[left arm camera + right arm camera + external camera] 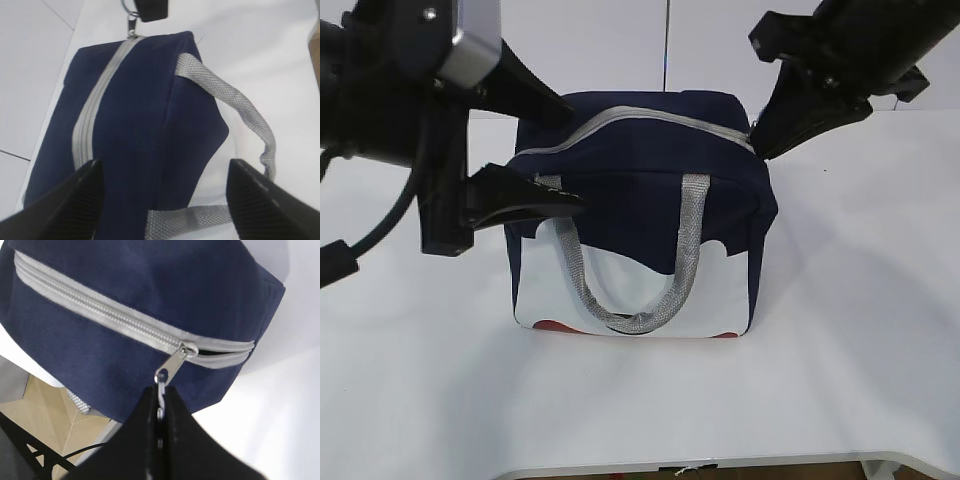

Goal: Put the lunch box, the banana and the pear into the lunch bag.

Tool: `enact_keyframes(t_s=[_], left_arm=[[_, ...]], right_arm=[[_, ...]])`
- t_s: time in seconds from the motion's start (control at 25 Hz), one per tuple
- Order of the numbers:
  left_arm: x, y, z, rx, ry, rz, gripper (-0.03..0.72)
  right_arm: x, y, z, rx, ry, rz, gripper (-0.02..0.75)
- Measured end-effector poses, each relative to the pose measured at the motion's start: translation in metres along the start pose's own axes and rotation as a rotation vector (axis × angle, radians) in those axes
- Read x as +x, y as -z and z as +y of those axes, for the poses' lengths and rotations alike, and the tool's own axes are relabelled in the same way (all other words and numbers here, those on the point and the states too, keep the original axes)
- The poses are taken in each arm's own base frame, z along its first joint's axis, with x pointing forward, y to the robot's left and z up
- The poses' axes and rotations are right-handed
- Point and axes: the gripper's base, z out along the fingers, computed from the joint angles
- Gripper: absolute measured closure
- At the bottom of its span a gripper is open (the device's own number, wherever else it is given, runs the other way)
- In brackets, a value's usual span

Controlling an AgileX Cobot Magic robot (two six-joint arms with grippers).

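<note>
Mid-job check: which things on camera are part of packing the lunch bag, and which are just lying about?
In the job:
- navy fabric lunch bag, mostly zipped
- its grey zipper's ring pull, pinched by the right gripper
- left gripper, open beside the bag

Lying about:
- nothing visible; only the white table

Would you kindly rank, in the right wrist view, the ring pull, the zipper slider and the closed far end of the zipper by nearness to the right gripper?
1. Ring pull, pinched in the right gripper.
2. Zipper slider, just above it.
3. Closed far end of the zipper, upper left on the lunch bag.
</note>
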Motion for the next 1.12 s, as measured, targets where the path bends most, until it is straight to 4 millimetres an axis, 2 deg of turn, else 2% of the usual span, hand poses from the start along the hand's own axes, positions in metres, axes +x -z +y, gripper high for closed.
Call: enact_keyframes(t_s=[0.4,0.52,0.76,0.84,1.0,1.12], left_arm=[[0.022,-0.035,0.006,-0.049,-0.028,0.098,0.160],[0.026,-0.039,0.007,-0.064,-0.028,0.112,0.238],[0.026,-0.039,0.008,-0.072,-0.028,0.115,0.631],[0.026,-0.039,0.008,-0.071,-0.028,0.116,0.674],[0.026,-0.039,0.008,-0.071,-0.028,0.116,0.684],[0.026,-0.039,0.008,-0.071,-0.030,0.116,0.685]], right_arm=[[0.000,0.000,0.002,-0.019,-0.285,0.001,0.720],[0.000,0.000,0.003,-0.030,-0.308,0.001,0.720],[0.000,0.001,-0.003,0.042,-0.251,0.001,0.720],[0.001,0.001,-0.007,0.078,-0.174,0.006,0.720],[0.002,0.002,-0.012,0.138,-0.043,0.018,0.720],[0.002,0.002,-0.014,0.156,-0.012,0.023,0.720]])
